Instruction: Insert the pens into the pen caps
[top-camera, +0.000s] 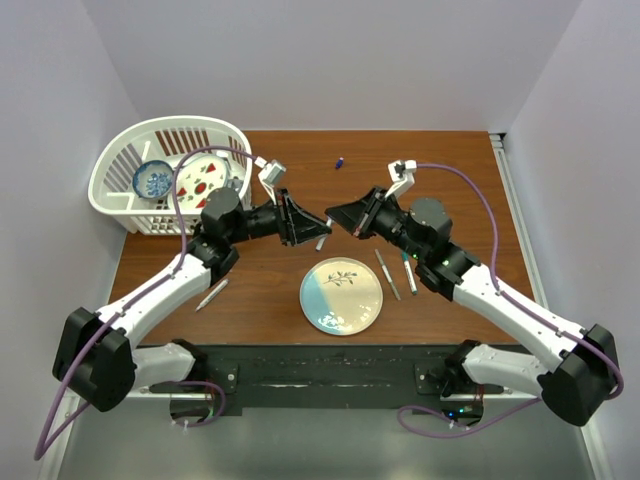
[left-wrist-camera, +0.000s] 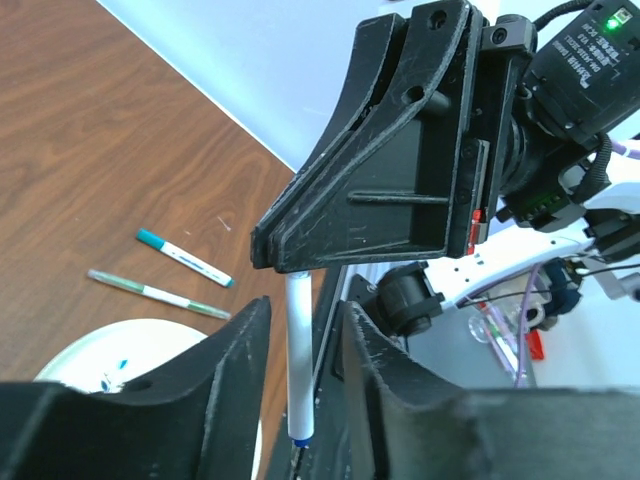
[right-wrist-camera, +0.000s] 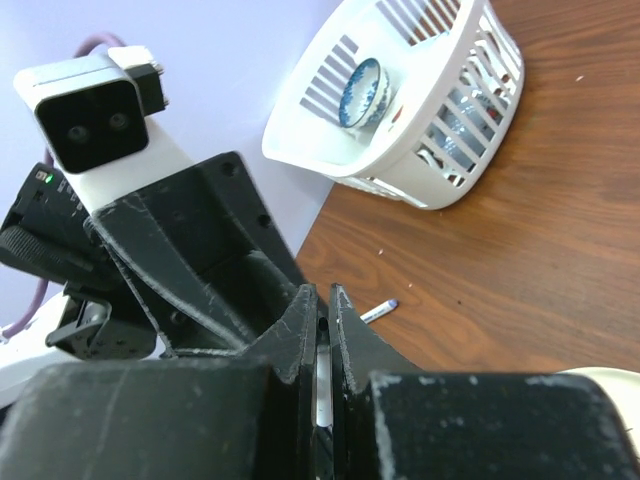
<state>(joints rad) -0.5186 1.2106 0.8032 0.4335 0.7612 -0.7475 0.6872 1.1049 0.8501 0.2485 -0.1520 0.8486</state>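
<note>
Slim white pen (left-wrist-camera: 298, 360), rough black jaws, woodgrain table (left-wrist-camera: 110, 120)

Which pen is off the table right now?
The white pen pinched in the right gripper. The rest lie flat on the table: the grey pen and teal-tipped pen right of the plate, another pen left of it.

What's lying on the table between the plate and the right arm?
Two pens, side by side: a grey pen nearer the plate and a teal-tipped pen by the right arm. The top view shows it.
</note>
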